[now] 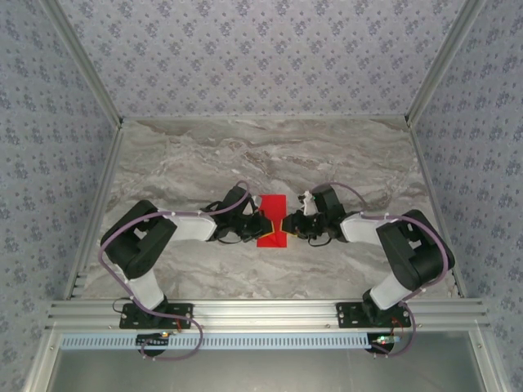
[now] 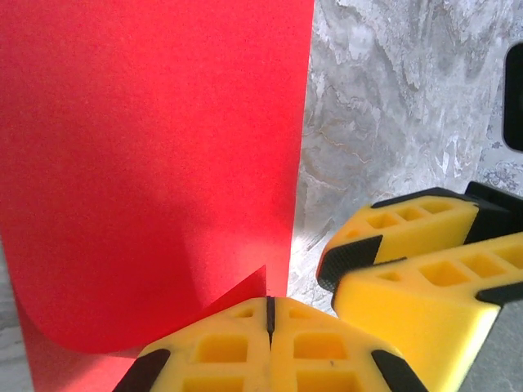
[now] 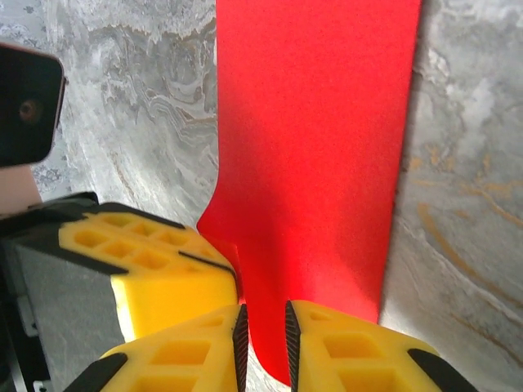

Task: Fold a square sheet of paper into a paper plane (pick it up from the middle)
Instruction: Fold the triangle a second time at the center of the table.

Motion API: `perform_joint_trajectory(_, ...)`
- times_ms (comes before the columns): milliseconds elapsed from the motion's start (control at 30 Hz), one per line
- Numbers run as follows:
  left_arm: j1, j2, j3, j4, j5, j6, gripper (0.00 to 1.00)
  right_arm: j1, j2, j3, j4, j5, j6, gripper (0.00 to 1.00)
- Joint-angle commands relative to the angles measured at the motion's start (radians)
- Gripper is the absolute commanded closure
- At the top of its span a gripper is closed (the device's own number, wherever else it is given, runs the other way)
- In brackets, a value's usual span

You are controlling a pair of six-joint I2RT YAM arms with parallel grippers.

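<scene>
The square sheet of paper [image 1: 272, 206] is bright red and folded into a narrow strip at the table's centre, between both grippers. In the left wrist view the paper [image 2: 155, 147] curls up at its near edge, and a small red corner sticks out at the seam of my left gripper [image 2: 268, 300], which is shut on it. My right gripper [image 3: 263, 320] faces it from the other side. Its jaws stand a narrow gap apart, with the paper [image 3: 315, 139] showing through the gap. The two grippers [image 1: 260, 222] [image 1: 289, 222] almost touch.
Grey marble tabletop [image 1: 204, 155] lies all round the paper, with patterned walls at the back and sides. The right gripper's fingers [image 2: 392, 253] crowd the left wrist view. The left gripper's fingers [image 3: 155, 269] crowd the right wrist view.
</scene>
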Motion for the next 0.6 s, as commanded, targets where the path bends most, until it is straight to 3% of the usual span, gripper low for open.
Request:
perform_joint_trajectory(0,0.000,0.017,0.036,-0.004,-0.011,0.036,1.00,0.005,-0.031,-0.019,-0.029,0.019,-0.039,0.74)
perform_joint_trajectory(567,0.001,0.055,0.060,0.041,-0.017,0.029,1.00,0.054,0.021,0.013,-0.024,0.003,-0.094,0.73)
